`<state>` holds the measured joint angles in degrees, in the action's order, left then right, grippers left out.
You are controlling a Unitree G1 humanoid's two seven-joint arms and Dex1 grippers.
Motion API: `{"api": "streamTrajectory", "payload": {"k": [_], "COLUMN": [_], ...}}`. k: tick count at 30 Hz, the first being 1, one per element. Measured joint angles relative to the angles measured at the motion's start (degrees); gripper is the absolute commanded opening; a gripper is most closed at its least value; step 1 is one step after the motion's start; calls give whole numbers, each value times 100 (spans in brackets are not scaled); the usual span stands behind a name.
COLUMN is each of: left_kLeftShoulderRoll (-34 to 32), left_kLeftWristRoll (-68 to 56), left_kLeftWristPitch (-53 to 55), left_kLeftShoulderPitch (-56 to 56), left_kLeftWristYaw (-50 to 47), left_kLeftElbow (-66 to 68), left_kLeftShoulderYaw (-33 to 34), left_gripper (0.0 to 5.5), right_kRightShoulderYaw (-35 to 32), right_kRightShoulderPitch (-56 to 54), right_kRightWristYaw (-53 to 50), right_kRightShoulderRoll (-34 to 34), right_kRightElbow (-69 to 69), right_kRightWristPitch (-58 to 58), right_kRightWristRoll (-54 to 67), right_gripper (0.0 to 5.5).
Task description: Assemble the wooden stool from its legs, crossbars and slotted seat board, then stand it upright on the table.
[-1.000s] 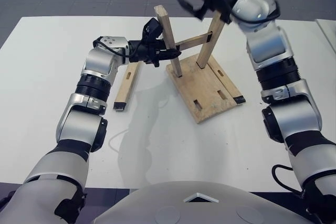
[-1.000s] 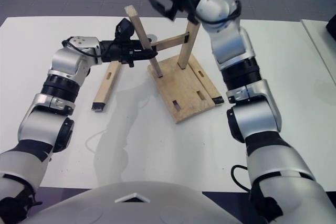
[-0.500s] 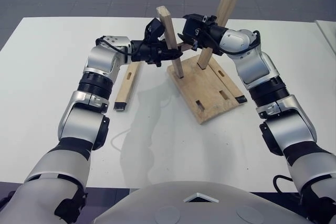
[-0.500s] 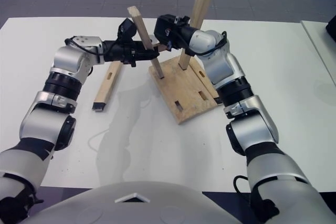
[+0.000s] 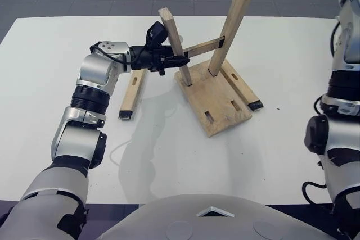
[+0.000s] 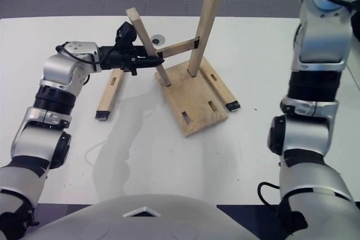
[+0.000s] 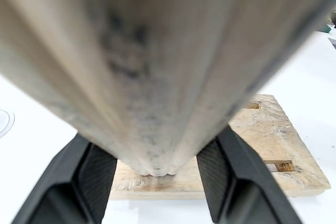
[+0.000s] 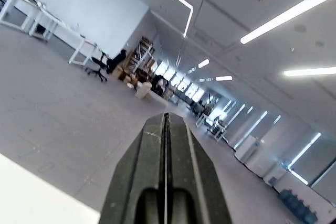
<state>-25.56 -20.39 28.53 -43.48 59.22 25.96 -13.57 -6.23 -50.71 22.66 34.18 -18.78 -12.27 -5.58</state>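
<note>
The slotted seat board (image 5: 220,105) lies flat on the white table. Two wooden legs stand in it, a left leg (image 5: 173,40) and a taller right leg (image 5: 230,26), joined by a crossbar (image 5: 203,46). My left gripper (image 5: 171,60) is shut on the left leg about halfway up; in the left wrist view that leg (image 7: 157,51) sits between the black pads (image 7: 97,174). My right arm (image 6: 318,32) is raised at the table's right side. My right gripper (image 8: 165,129) is shut on nothing and points up into the room.
One loose leg (image 5: 133,89) lies on the table left of the board. Another leg (image 5: 239,85) with a black end lies along the board's right edge. A small clear disc (image 6: 157,39) sits behind the legs. The table's near half and right side (image 5: 281,150) are bare.
My right gripper was by the crossbar half a second ago; it has since swung up and away to the right. My left gripper keeps its hold on the left leg.
</note>
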Motion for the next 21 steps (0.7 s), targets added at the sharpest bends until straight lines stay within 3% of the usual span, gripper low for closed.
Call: {"api": "streamTrajectory", "payload": {"k": [4,7,11,21], "left_kLeftShoulderRoll": [-23,-27,-58,-231], "left_kLeftWristRoll": [-18,-19,-31,-192], "left_kLeftWristPitch": [81,96,112,241], "left_kLeftShoulderPitch": [6,-5,-16,88], "left_kLeftWristYaw": [-6,-6,31,61], "left_kLeftElbow": [-24,-16,0,-16], "left_kLeftShoulderYaw": [18,17,27,111], "left_gripper": [203,203,203,203], "right_kRightShoulderYaw": [477,884,1383,1334], "right_kRightShoulderPitch": [384,800,965,1851], "right_kRightWristYaw": [214,422,526,801], "right_kRightShoulderRoll": [-42,-538,-1389,-1064], "right_kRightElbow": [-1518,-1726,-687,1287], "right_kRightWristPitch": [501,670,523,-367], "right_kRightWristRoll": [-239,-282,-183,-132], "right_gripper": [0,0,0,0]}}
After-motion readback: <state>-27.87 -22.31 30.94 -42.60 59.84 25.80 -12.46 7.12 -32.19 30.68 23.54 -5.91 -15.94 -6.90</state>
